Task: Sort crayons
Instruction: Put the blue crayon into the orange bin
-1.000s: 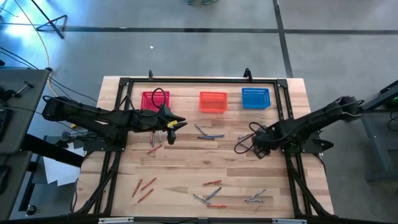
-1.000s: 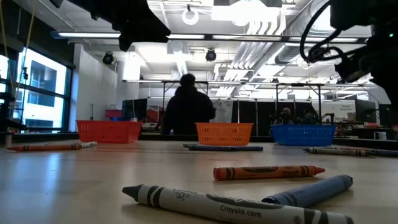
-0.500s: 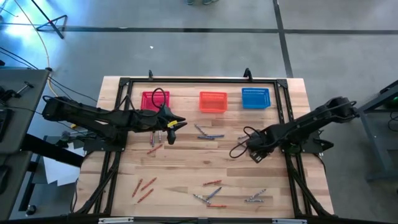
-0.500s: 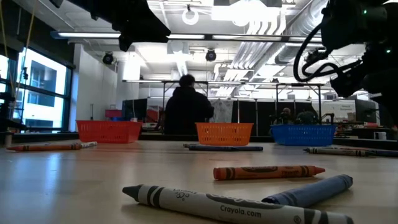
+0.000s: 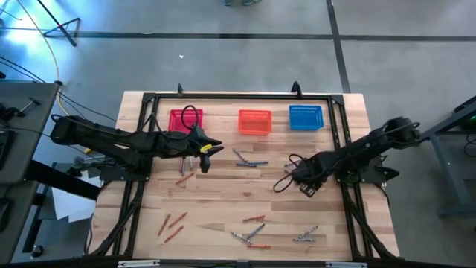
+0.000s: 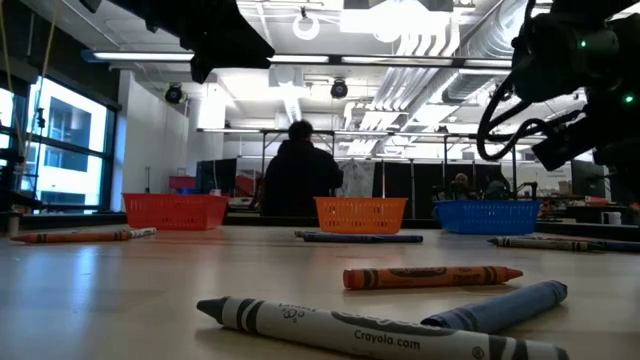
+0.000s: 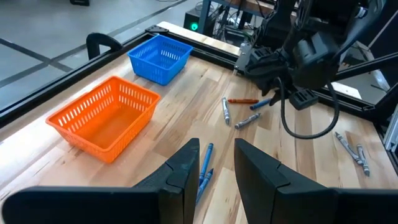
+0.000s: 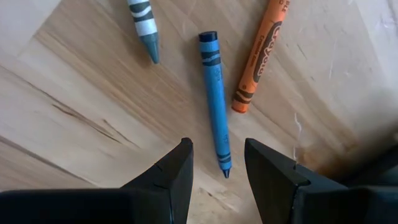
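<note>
Crayons lie flat and scattered on the wooden table (image 5: 223, 201). My right gripper (image 8: 217, 144) points straight down, open, just above a blue crayon (image 8: 215, 93) that lies in line with the gap between its fingers. A grey crayon (image 8: 144, 25) and an orange crayon (image 8: 258, 59) lie on either side of the blue one. In the high view this gripper (image 5: 301, 179) is right of the table's middle. My left gripper (image 7: 214, 146) hovers open and empty in front of the red basket (image 5: 186, 120), with two blue crayons (image 7: 205, 163) on the table beyond its fingertips.
An orange basket (image 5: 254, 122) and a blue basket (image 5: 306, 117) stand beside the red one along the far edge. More crayons lie near the front: red ones (image 5: 171, 223), a mixed group (image 5: 253, 231) and grey ones (image 5: 305, 237). A person (image 6: 300, 175) stands beyond the table.
My right gripper has sunk toward the crayons right of the table's middle and has rolled somewhat about its pointing line.
</note>
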